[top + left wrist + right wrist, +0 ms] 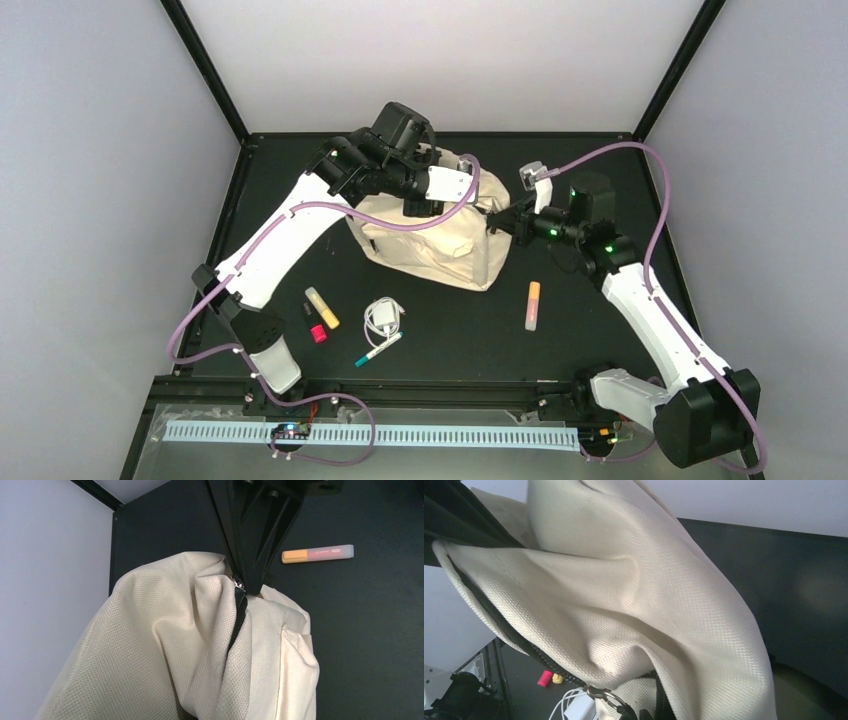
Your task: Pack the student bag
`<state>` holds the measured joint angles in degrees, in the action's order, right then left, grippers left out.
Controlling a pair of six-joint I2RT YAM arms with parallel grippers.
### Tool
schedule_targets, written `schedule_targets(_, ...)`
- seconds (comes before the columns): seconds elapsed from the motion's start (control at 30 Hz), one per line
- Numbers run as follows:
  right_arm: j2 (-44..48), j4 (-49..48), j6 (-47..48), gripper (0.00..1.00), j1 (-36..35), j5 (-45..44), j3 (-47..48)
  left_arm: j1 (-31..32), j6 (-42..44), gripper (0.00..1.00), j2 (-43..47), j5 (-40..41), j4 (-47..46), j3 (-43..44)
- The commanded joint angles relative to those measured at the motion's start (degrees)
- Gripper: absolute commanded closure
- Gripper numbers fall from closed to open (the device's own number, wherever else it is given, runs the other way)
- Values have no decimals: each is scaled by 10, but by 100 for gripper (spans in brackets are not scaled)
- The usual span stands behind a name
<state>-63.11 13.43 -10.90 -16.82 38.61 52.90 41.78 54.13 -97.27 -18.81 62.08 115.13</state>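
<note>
The student bag [440,245], a big cream fabric backpack with a dark zipper, stands in the middle of the black table. My left gripper [418,207] is at the bag's top; its fingers are buried in bunched cream cloth [165,645], and it is shut on the bag. My right gripper [502,222] pinches the zipper pull at the bag's upper right. In the left wrist view its black fingers [248,577] close on the zipper pull. The right wrist view shows stretched fabric [624,595] and a metal zipper ring [604,697].
In front of the bag lie a yellow highlighter [322,308], a red piece [318,334], a white charger with cable [384,318] and a green-tipped pen [378,350]. An orange highlighter [533,305] lies right of the bag. Black frame posts stand at the back corners.
</note>
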Motion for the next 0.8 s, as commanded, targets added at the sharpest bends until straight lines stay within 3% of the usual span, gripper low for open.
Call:
schedule_targets(0.0,-26,85,4,99,46,-101,-63,-36,12,98,49,1,22,66)
schedule_targets(0.37,-32,82,16,99,48,-70,-79,-45,1,98,53,-20,25,71)
schedule_targets(0.6,-7,104,16,99,48,-19,-56,-52,-3,99,54,41,-6,84)
schedule_targets(0.77,37,94,5,99,45,40,-33,-49,11,98,58,-40,25,53)
